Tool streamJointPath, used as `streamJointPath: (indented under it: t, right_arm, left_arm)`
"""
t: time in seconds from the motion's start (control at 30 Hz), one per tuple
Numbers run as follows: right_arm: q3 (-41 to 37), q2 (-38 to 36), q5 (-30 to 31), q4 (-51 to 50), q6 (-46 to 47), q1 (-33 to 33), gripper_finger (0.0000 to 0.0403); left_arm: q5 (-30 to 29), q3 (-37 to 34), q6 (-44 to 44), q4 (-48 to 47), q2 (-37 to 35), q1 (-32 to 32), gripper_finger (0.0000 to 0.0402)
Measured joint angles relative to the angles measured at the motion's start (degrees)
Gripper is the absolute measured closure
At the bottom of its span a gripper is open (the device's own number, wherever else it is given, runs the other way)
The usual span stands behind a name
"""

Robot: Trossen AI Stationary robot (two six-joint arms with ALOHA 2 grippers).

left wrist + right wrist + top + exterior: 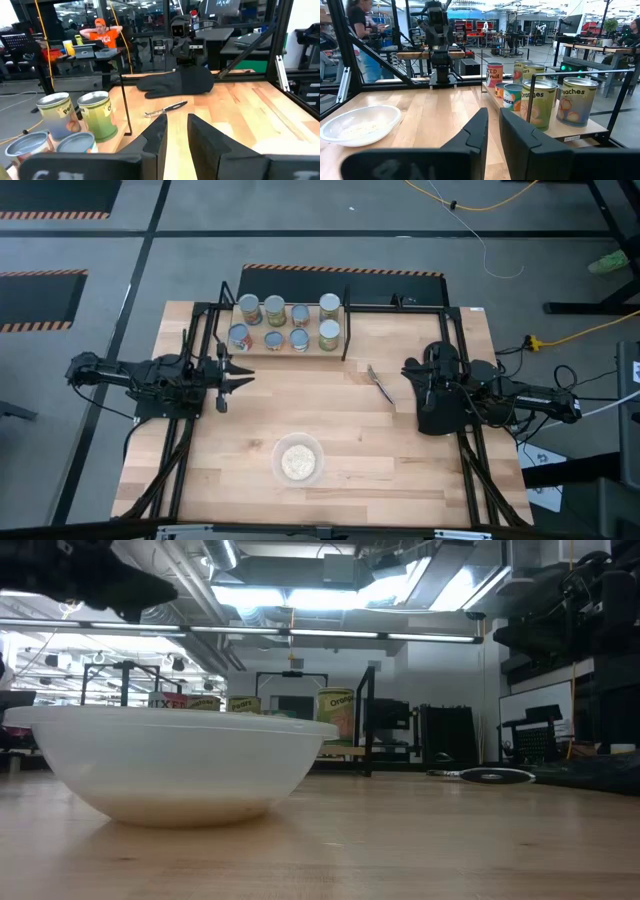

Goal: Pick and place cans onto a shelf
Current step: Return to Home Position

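While both arms rest at opposite sides of the counter (350, 430), eight cans (299, 315) stand on the shelf (314, 348) at the counter's far edge, in two rows of four. The left end effector (245, 379) hangs over the counter just in front of the shelf's left end. Its fingers (157, 137) are close together with only a narrow slit between them, gripping nothing. The right end effector (408, 372) sits at the right side, likewise nearly closed and empty, near a metal utensil (380, 384). A bowl (299, 459) of pale grain stands at the near middle, well apart from the shelf.
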Motion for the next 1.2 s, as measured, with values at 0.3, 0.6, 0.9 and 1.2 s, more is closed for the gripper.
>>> streamJointPath:
  t: [0.3,0.6,0.9,1.2]
  right_arm:
    - [0.0,0.0,0.0,0.0,0.0,0.0,0.035]
    - [0.0,0.0,0.0,0.0,0.0,0.0,0.035]
    - [0.0,0.0,0.0,0.0,0.0,0.0,0.035]
    - [0.0,0.0,0.0,0.0,0.0,0.0,0.035]
  left_arm:
    - [0.0,-3.6,0.3,-0.5,-9.9,0.0,0.0333]
    - [0.1,-6.7,1.1,-1.7,-14.5,0.0,0.0333]
    - [0.1,-12.6,-2.6,1.7,-14.5,0.0,0.0333]
    - [0.0,-12.6,-1.5,1.8,-14.5,0.0,0.0333]
